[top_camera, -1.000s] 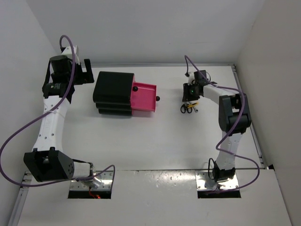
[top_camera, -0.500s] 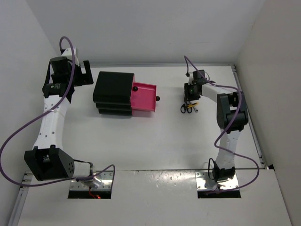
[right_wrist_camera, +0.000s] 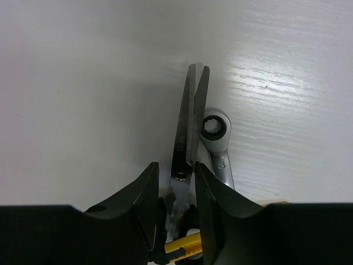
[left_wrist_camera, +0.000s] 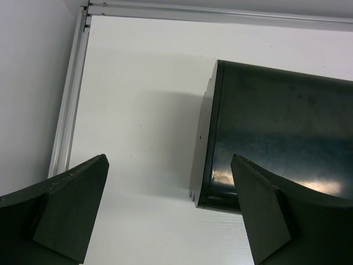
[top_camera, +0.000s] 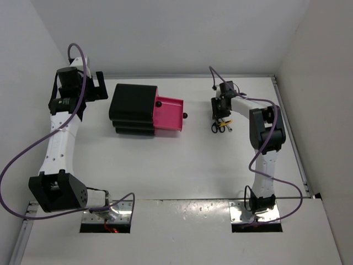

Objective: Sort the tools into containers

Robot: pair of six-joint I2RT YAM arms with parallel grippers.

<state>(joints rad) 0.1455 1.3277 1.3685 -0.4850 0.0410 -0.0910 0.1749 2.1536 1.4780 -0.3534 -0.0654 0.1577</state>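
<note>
Scissors (right_wrist_camera: 186,132) lie flat on the table (right_wrist_camera: 83,83) near its far right corner, blades beside a silver ring wrench (right_wrist_camera: 215,139) — the right gripper (right_wrist_camera: 176,167) is down over them, fingers (right_wrist_camera: 142,205) close on either side of the pivot, though whether they pinch it I cannot tell. Left gripper (left_wrist_camera: 168,160) hovers by the far left corner, fingers wide apart, just beside the black cabinet (left_wrist_camera: 276,132), one pink drawer (top_camera: 168,115) pulled out toward the right edge.

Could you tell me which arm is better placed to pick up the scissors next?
Right: its end effector straddles the scissors, while the left end effector sits open beside the cabinet, across the table.
</note>
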